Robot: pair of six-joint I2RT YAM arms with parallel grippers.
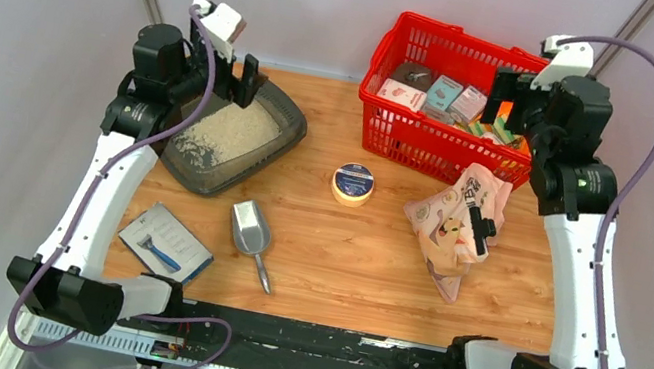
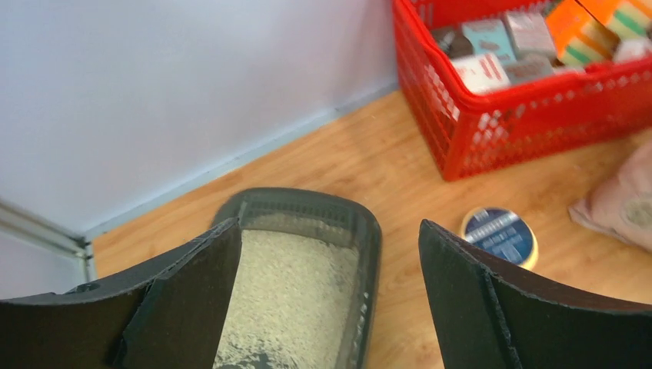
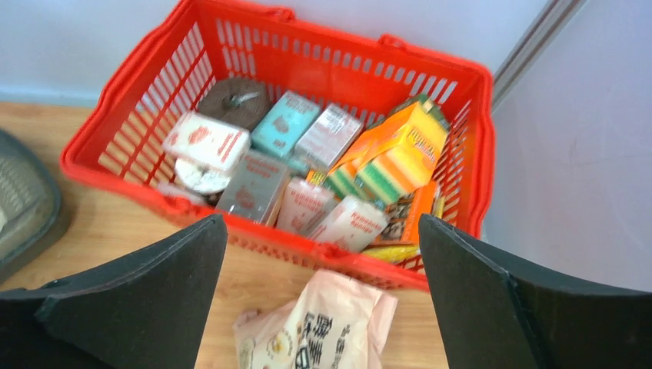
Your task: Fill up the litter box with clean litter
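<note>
The dark grey litter box (image 1: 286, 118) sits at the table's back left with pale beige litter (image 1: 229, 132) spread inside; some dark floor shows at its near end. In the left wrist view the box rim (image 2: 369, 231) and litter (image 2: 292, 284) lie under my left gripper (image 2: 329, 224). My left gripper (image 1: 246, 81) is open and empty above the box's far end. The beige-pink litter bag (image 1: 447, 228) lies crumpled on the table right of centre, a black clip on it. My right gripper (image 1: 509, 97) hangs open and empty over the red basket's right side, with the bag (image 3: 323, 327) below it (image 3: 323, 219).
The red mesh basket (image 1: 392, 127) with several boxes and sponges stands at the back right. A round blue-lidded tin (image 1: 352, 184) sits mid-table. A silver scoop (image 1: 251, 229) and a flat packet with a blue razor (image 1: 165, 242) lie near the front left.
</note>
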